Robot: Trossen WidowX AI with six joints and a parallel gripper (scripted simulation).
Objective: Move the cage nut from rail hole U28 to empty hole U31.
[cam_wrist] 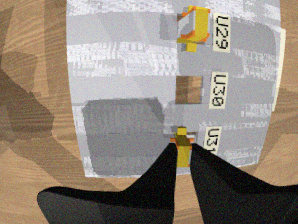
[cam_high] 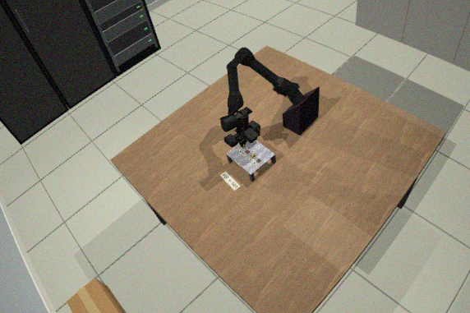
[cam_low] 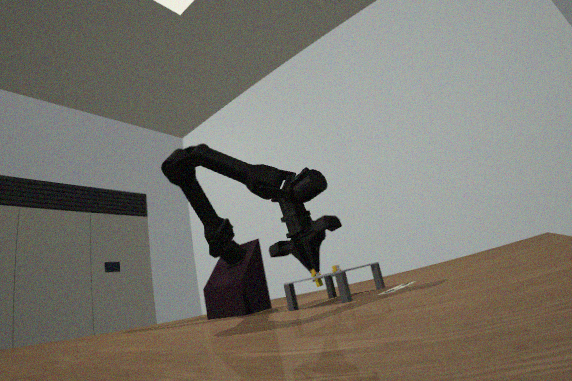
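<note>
My gripper [cam_high: 243, 144] [cam_low: 315, 271] [cam_wrist: 181, 148] is shut on a yellow cage nut [cam_low: 316, 277] [cam_wrist: 183, 158] at hole U31 of the rail plate [cam_high: 264, 149] [cam_low: 357, 267] [cam_wrist: 120, 65]. In the exterior view this nut is tilted, and its lower part reaches below the plate. The fingers hide part of the nut and hole in the wrist view; whether both spring wings are open cannot be told. The other nut [cam_high: 253, 156] [cam_low: 335, 268] [cam_wrist: 200, 25] sits at U29. Hole U30 [cam_wrist: 189, 90] is empty. Hole U28 is outside the wrist view.
The plate stands on short legs [cam_high: 252, 177] [cam_low: 344, 287] on the wooden table [cam_high: 312, 214] [cam_low: 450, 321]. A printed card [cam_high: 232, 181] [cam_low: 397, 288] lies beside it. The arm's dark base block [cam_high: 301, 113] [cam_low: 240, 283] stands behind the plate.
</note>
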